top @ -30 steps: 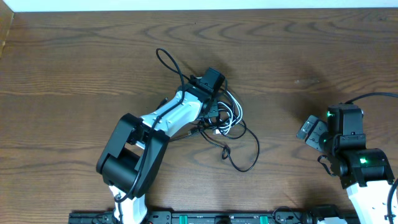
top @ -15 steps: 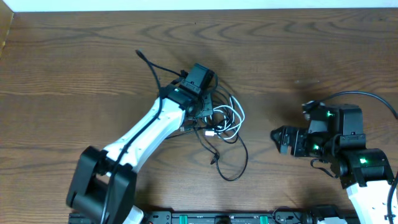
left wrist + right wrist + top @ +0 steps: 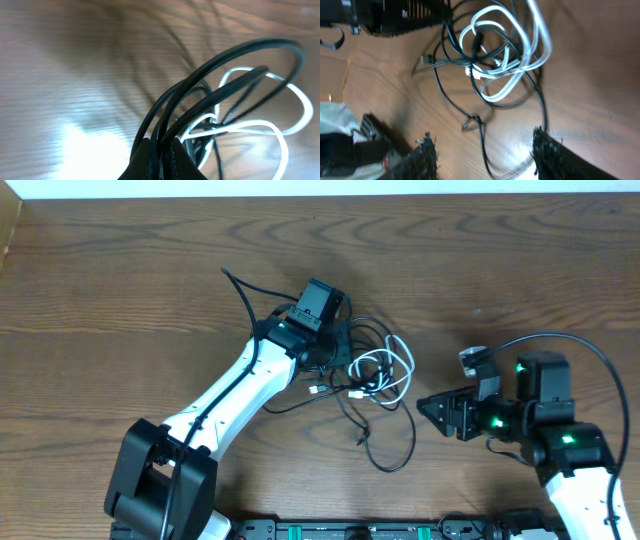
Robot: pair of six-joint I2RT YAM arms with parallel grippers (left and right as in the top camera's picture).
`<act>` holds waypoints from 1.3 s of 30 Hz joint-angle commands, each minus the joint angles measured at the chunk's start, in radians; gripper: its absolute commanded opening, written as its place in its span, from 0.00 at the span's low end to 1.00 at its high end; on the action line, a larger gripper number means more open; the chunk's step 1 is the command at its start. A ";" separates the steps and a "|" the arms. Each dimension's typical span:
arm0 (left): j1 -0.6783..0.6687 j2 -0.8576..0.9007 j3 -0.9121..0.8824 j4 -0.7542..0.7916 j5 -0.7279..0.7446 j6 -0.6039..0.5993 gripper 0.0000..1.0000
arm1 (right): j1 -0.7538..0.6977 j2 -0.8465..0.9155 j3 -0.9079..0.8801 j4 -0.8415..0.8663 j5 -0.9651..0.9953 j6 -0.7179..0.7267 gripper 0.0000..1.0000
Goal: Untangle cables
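A tangle of thin black cables (image 3: 385, 442) and a white cable (image 3: 378, 368) lies at the table's middle. My left gripper (image 3: 332, 352) is at the tangle's left edge and is shut on several black cable strands (image 3: 200, 100), with white loops (image 3: 295, 107) hanging past them. My right gripper (image 3: 428, 408) is open and empty, pointing left, just right of the tangle. In the right wrist view the white cable (image 3: 520, 55) and a black loop (image 3: 482, 137) lie ahead between its fingers (image 3: 482, 152).
The wooden table (image 3: 120, 300) carries the tangle. One black cable end (image 3: 228, 275) sticks out to the lower left. The thick black wire of the right arm (image 3: 580, 350) arcs above its wrist. A rail (image 3: 340, 530) runs along the front edge.
My right gripper has swung left toward the tangle and opened. My left gripper stayed at about the same spot with the black strands, and the cables shifted and spread a little.
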 commanded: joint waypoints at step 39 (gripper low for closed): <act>-0.022 -0.006 0.004 0.019 0.453 0.313 0.07 | 0.123 0.265 -0.097 0.520 0.098 -0.081 0.48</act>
